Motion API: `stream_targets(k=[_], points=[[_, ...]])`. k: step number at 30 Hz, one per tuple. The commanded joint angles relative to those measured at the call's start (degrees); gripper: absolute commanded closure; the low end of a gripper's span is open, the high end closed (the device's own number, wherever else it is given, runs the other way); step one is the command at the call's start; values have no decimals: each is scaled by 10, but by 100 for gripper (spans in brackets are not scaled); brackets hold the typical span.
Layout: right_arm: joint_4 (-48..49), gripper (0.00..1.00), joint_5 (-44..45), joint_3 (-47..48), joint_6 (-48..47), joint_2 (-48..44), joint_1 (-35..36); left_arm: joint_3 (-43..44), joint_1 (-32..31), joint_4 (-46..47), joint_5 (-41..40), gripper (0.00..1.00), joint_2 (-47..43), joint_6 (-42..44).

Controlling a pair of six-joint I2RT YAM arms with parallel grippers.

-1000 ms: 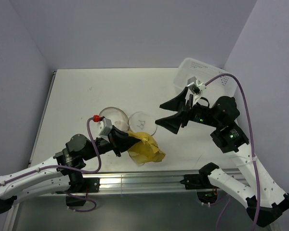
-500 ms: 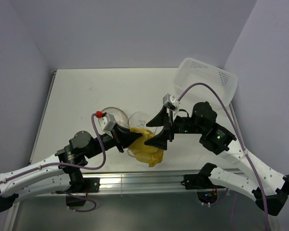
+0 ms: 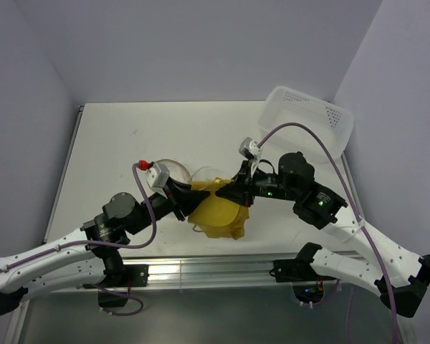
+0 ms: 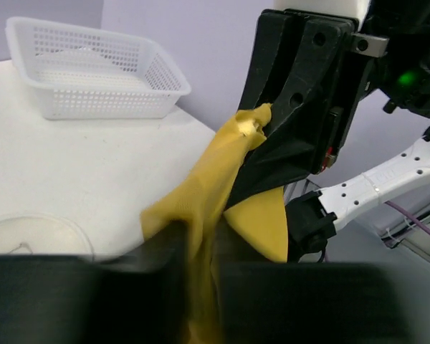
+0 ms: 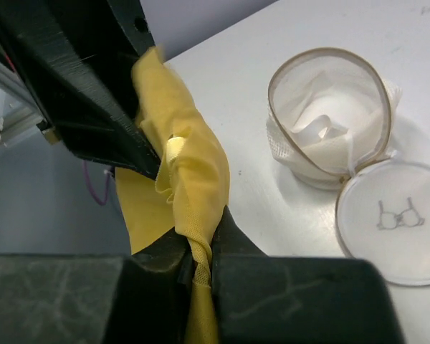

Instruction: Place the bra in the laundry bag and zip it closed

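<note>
Both arms at the bra [image 3: 218, 215], seen from above and from each wrist. The left gripper [image 3: 188, 206] is starting to open on one edge of the mustard-yellow fabric. In the left wrist view the cloth runs down between its blurred fingers [image 4: 165, 251]. The right gripper [image 3: 229, 197] pinches the opposite edge, and the right wrist view shows a bunched fold caught between its fingers [image 5: 233, 251]. The two pincers stand close together, tip towards tip, with the bra hanging between and below them, over the near part of the table [image 3: 115, 143].

The laundry bag [image 3: 168, 170] stands open on the table just beyond the bra, mouth upward, with nothing yellow inside it (only its own crumpled white mesh shows in the right wrist view). Its round flap lid [image 3: 208, 177] lies flat beside the pouch, touching its rim, and the bra's upper edge overlaps it in the top view. A white perforated basket [image 3: 308, 118] sits at the far right corner, well apart from the bag.
</note>
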Motion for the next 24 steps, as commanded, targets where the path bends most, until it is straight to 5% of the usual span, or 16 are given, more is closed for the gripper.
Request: stream_targets(k=[1,5,7,10,14,18,24], points=[[19,97,34,13,22,5,5,38,-2,-26,-49,61,-12,-23],[48,100,70,13,43,15,5,48,-1,-116,-180,25,-55,-67],[64,100,89,16,51,30,5,46,-1,-188,-293,21,-78,-110],[118,100,102,27,71,66,4,29,-1,-277,-435,22,-126,-192],[189,100,138,58,107,127,4,-27,-1,-444,-505,28,-205,-330],[270,100,185,77,121,179,4,-74,0,-445,-512,28,-242,-374],[343,100,200,131,106,250,3,-76,9,-401,-518,36,-172,-360]])
